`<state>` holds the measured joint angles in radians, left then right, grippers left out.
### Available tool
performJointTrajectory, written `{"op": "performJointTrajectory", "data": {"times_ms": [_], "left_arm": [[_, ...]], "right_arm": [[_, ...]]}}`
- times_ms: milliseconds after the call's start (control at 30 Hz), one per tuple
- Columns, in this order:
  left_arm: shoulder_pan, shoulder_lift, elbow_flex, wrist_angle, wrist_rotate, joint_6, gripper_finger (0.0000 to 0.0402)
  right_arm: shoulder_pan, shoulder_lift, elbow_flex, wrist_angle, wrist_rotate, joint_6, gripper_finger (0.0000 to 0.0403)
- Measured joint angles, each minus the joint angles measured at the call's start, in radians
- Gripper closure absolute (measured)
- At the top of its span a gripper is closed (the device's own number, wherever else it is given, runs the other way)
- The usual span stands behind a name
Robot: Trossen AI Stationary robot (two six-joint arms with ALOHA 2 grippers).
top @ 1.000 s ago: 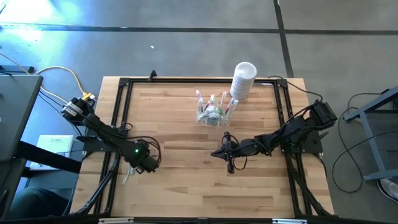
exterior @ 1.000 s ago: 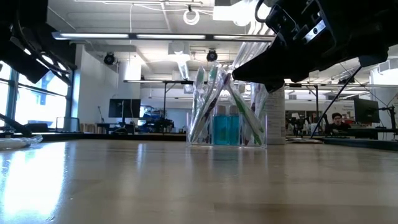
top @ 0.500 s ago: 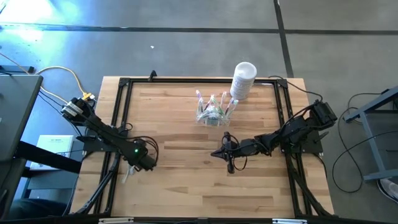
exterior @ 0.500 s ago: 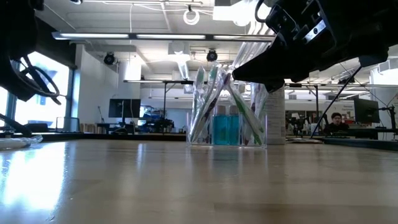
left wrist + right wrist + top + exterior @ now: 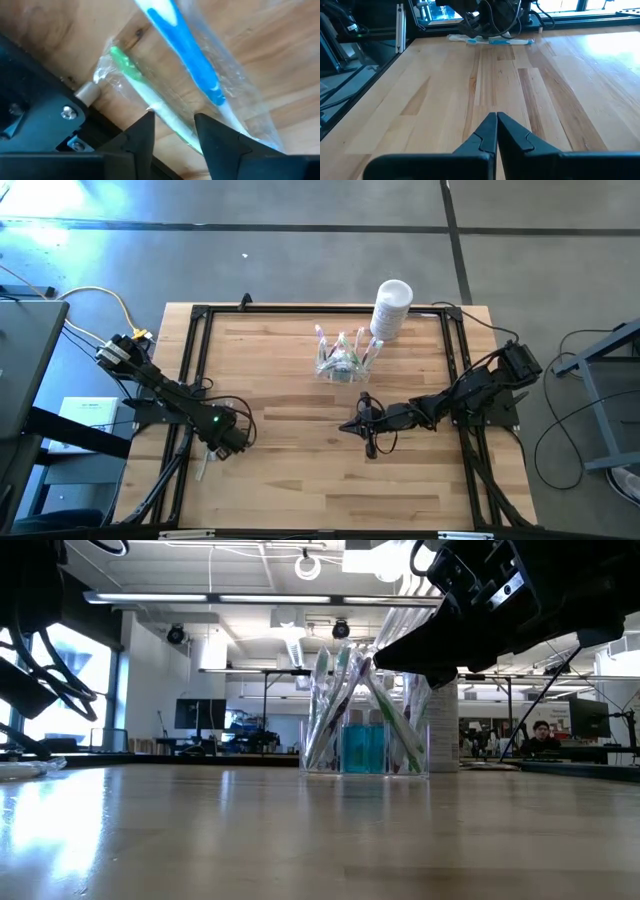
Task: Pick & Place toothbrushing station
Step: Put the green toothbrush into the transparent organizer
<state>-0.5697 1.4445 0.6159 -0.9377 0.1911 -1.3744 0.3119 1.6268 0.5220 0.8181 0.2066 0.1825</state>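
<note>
The toothbrushing station point(image 5: 342, 358), a clear holder with several toothbrushes standing in it, rests on the table's far middle; it also shows in the low view point(image 5: 365, 745). My right gripper point(image 5: 345, 426) is shut and empty, near of the station and above the table point(image 5: 496, 120). My left gripper point(image 5: 224, 437) is open near the table's left edge. Its fingers stand over a clear packet point(image 5: 165, 95) lying flat, which holds a blue toothbrush point(image 5: 190, 60) and a green-and-white toothbrush point(image 5: 142, 92). My left gripper comes at the clear packet from above, its open fingers point(image 5: 145, 137) on either side of the green-and-white toothbrush. I cannot tell whether they touch the packet.
A white cylindrical container point(image 5: 391, 308) stands just right of and behind the station. A black metal frame point(image 5: 195, 380) runs around the tabletop, and the packet lies against its left rail point(image 5: 45, 120). Bare wood lies between the two arms.
My left gripper has gone a little toward the table's left edge, over the toothbrush packet. In the low view, that arm has come lower. My right gripper and the station have kept still.
</note>
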Motion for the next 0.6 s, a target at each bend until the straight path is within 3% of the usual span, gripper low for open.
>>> {"op": "performJointTrajectory", "data": {"times_ms": [100, 267, 467, 600], "left_arm": [[0.0, 0.001, -0.001, 0.017, -0.004, 0.041, 0.0286], [0.001, 0.001, 0.0, 0.034, -0.019, 0.057, 0.0381], [0.0, 0.004, 0.042, 0.042, -0.125, 0.12, 0.038], [0.001, 0.009, 0.125, -0.093, -0.244, 0.164, 0.0392]], "right_arm": [[0.0, 0.0, 0.0, 0.0, 0.0, 0.0, 0.04], [0.0, 0.0, 0.0, 0.0, 0.0, 0.0, 0.04], [0.0, 0.0, 0.0, 0.0, 0.003, -0.003, 0.04], [-0.001, 0.0, 0.0, 0.0, 0.003, -0.003, 0.04]]}}
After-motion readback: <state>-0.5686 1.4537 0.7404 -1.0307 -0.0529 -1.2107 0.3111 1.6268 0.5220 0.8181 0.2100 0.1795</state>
